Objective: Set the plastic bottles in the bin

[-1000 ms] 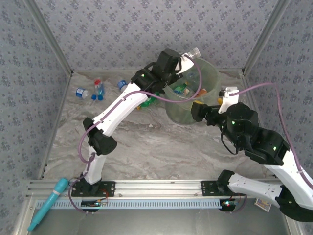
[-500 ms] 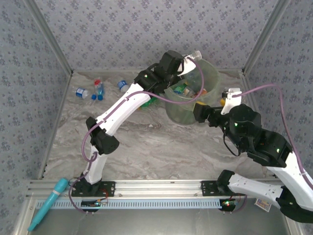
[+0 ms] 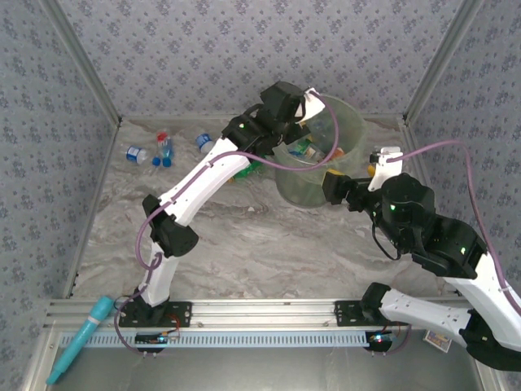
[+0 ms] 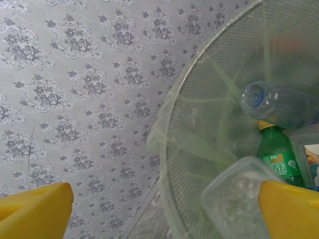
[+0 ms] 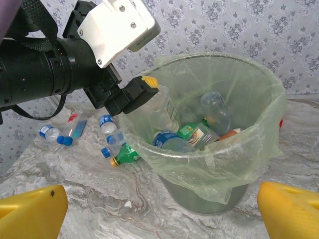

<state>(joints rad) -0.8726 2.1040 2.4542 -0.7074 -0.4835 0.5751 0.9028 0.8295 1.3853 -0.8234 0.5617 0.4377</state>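
The bin (image 3: 356, 129) stands at the back right, lined with a light-green bag, and several plastic bottles (image 5: 172, 141) lie inside it. My left gripper (image 3: 304, 107) hangs over the bin's left rim, open. In the left wrist view its jaws (image 4: 162, 214) are spread wide, and a clear bottle (image 4: 239, 199) sits loose by the right fingertip inside the mesh wall (image 4: 209, 99). That bottle (image 5: 160, 110) is seen just left of the yellow fingertip (image 5: 149, 81). More bottles (image 3: 165, 147) and a green bottle (image 5: 127, 154) lie on the table left of the bin. My right gripper (image 3: 334, 186) is open and empty, in front of the bin (image 5: 214, 194).
A teal tool (image 3: 81, 338) lies on the front rail at the left. The patterned walls close in right behind and beside the bin. Bare marble table (image 3: 269, 244) stretches between the arm bases and the bin.
The white-capped clear bottle that stuck out of my left gripper above the rim has left it and dropped into the bin. The left jaws have opened. The right arm has hardly moved.
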